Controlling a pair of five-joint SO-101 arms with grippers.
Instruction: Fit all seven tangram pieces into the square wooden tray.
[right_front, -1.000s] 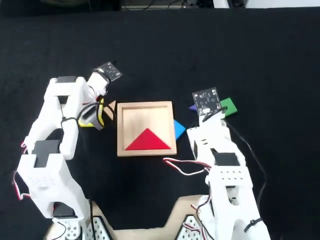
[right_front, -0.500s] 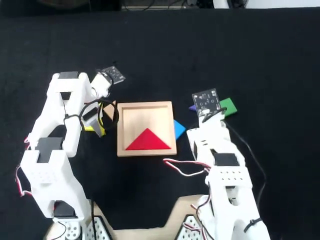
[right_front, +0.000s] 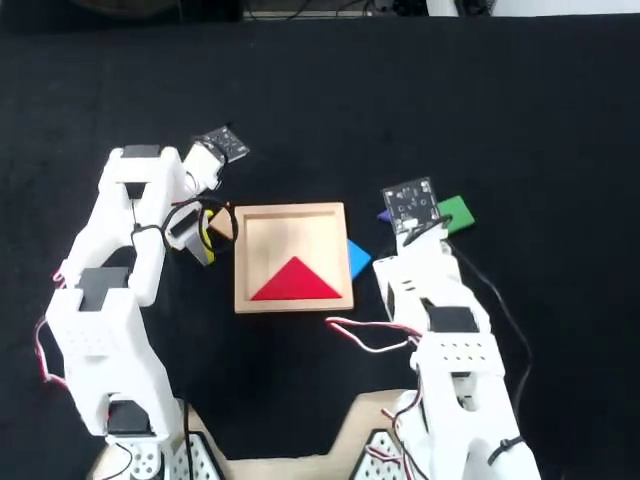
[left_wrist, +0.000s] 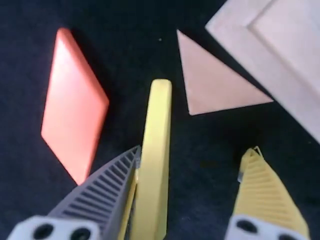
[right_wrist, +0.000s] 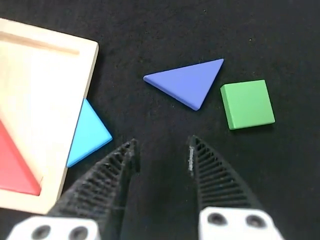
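A: Tray position?
B: Square wooden tray (right_front: 293, 209) sits mid-table (right_front: 520, 110), between the two arms. Red triangle (right_front: 295, 281) lies inside, long side along the edge nearest the arm bases.
A: Left side?
B: Left gripper (left_wrist: 196, 148) is just beside the tray's left rim, fingers spread. Yellow piece (left_wrist: 156, 150) stands on edge against the grey finger (left_wrist: 112, 175), with the yellow finger (left_wrist: 260, 185) well apart from it. Orange parallelogram (left_wrist: 72, 105) and tan triangle (left_wrist: 215, 80) lie flat nearby.
A: Right side?
B: Right gripper (right_wrist: 161, 141) has fingers spread, nothing between them. Light blue triangle (right_wrist: 90, 132) touches the tray's right rim. Dark blue triangle (right_wrist: 187, 82) and green square (right_wrist: 247, 104) lie near each other, off the tray.
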